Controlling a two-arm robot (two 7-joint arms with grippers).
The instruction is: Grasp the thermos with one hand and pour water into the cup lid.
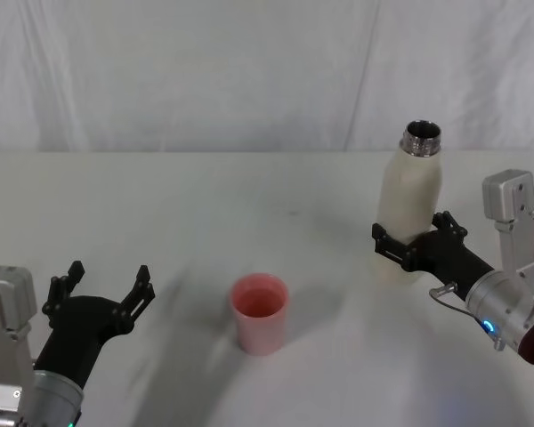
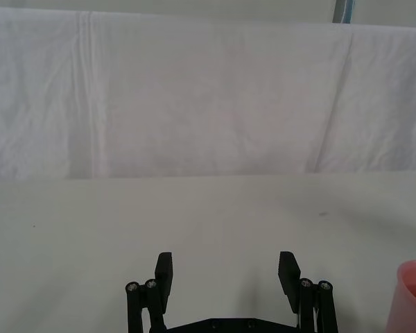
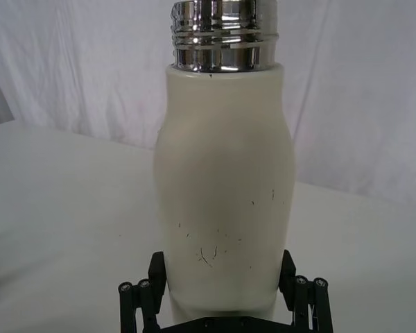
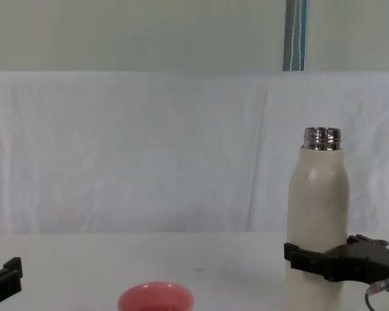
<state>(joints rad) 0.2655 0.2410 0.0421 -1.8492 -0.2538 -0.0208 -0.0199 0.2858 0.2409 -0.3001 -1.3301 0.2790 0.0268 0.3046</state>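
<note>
Thermos [image 1: 411,203] — cream-white bottle, upright on the white table [image 1: 187,222], on the robot's right side, toward the back. Cap off; the shiny threaded steel neck [image 3: 224,35] is open at the top. Small dark scuffs on the lower body in the right wrist view.

Right gripper [image 1: 409,247] — black, two-fingered, set around the lower part of the thermos, one finger on each side. In the right wrist view the fingers [image 3: 157,272] sit at the bottle's sides, but whether the gripper is grasping the thermos, and if so how firmly, cannot be told. The bottle's base looks to rest on the table.

Cup lid [image 1: 259,312] — small pink cup, upright, mouth up, near the middle of the table, well apart from the thermos and nearer the robot. Whether it holds any water cannot be told.

Left gripper [image 1: 102,286] — low on the robot's left, over bare table, fingers spread wide and grasping nothing; the cup lid stands to its right.

Backdrop [image 4: 149,149] — white cloth behind the table.
</note>
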